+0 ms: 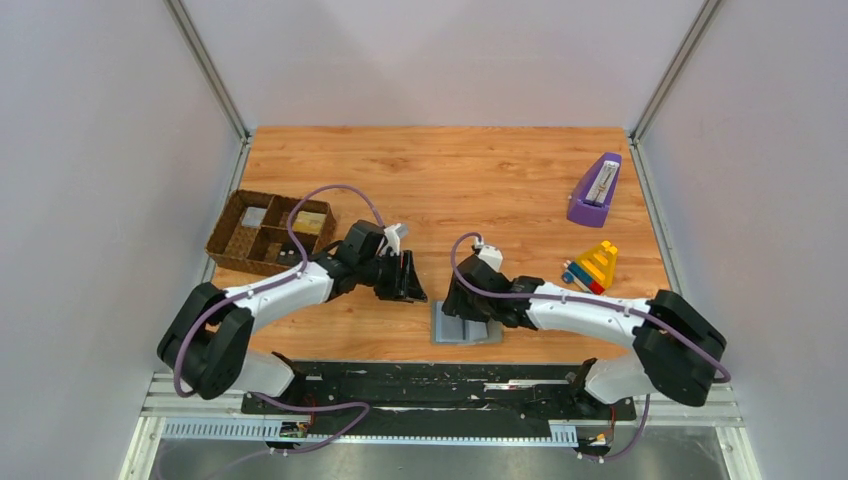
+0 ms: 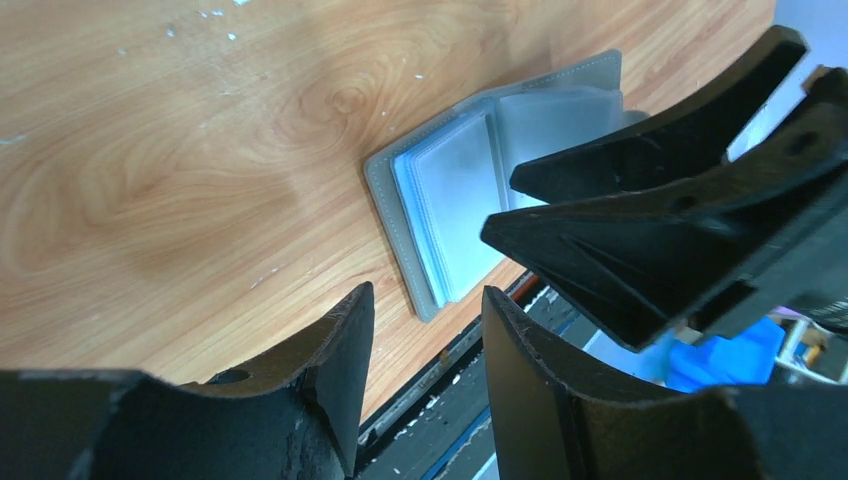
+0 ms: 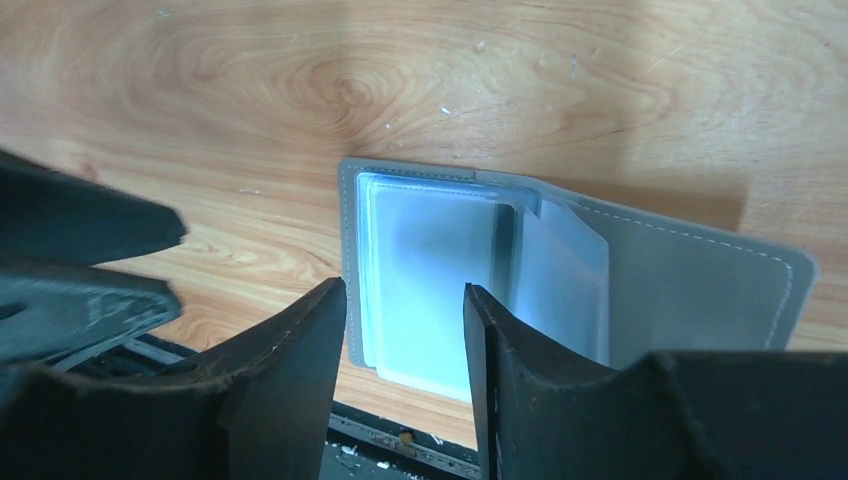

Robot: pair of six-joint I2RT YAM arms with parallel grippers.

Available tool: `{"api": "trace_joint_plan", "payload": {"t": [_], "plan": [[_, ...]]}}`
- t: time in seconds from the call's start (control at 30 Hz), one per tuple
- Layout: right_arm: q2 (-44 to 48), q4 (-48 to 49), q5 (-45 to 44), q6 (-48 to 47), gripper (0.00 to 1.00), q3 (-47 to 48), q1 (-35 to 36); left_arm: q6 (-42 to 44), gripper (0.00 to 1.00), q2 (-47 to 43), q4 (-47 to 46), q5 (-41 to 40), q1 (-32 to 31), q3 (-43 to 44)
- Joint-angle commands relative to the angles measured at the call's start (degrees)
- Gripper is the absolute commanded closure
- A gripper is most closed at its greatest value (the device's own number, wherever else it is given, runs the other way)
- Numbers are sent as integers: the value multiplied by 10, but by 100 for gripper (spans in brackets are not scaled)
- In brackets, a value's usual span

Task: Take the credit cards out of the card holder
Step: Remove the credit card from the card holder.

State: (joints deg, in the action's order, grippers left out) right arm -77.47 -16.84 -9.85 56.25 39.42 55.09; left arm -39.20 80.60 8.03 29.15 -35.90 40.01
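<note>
Closest to the lens, the dark fingers of your left gripper (image 2: pixel 425 300) stood parted with nothing between them. Your right gripper (image 3: pixel 402 292) was likewise spread and empty, hanging just above the work. The wooden table (image 1: pixel 480 170) lay under both. The brown divided tray (image 1: pixel 222 240) sat beyond your left gripper and to its left, well apart, with pale and tan flat pieces in its compartments. The card holder (image 3: pixel 700 290) lay open and flat directly beneath your right gripper, just to the right of your left one, close to the table's near edge. Its clear sleeves (image 3: pixel 565 265) fanned up slightly from the spine. Whether any credit cards sat in them I could not tell, since everything inside looked pale. Your risks came from that thinness. A pinch could have caught sleeve and card together and lifted the whole holder. With nothing pinning it, a pull toward you could have dragged it off the near edge. The two grippers were also near enough that a hasty reach might have knocked their fingers together.
</note>
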Motion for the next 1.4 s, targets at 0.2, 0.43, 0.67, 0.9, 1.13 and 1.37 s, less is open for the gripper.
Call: {"api": "trace_joint_plan", "payload": {"t": [0.2, 0.43, 0.67, 0.9, 1.13, 1.37], "plan": [[-123, -165, -82, 36, 50, 128, 48, 43, 47, -89, 79, -106, -1, -4], [-178, -198, -91, 41, 50, 167, 63, 45, 47, -99, 85, -110, -1, -9], [-210, -247, -111, 47, 54, 199, 73, 39, 47, -108, 86, -115, 2, -14], [-203, -248, -117, 52, 82, 206, 80, 36, 47, -116, 87, -111, 11, -26], [-180, -224, -118, 47, 96, 194, 80, 34, 47, -120, 86, -102, 14, -28], [-91, -92, -81, 5, 100, 129, 80, 29, 48, -112, 80, -84, 14, -25]]}}
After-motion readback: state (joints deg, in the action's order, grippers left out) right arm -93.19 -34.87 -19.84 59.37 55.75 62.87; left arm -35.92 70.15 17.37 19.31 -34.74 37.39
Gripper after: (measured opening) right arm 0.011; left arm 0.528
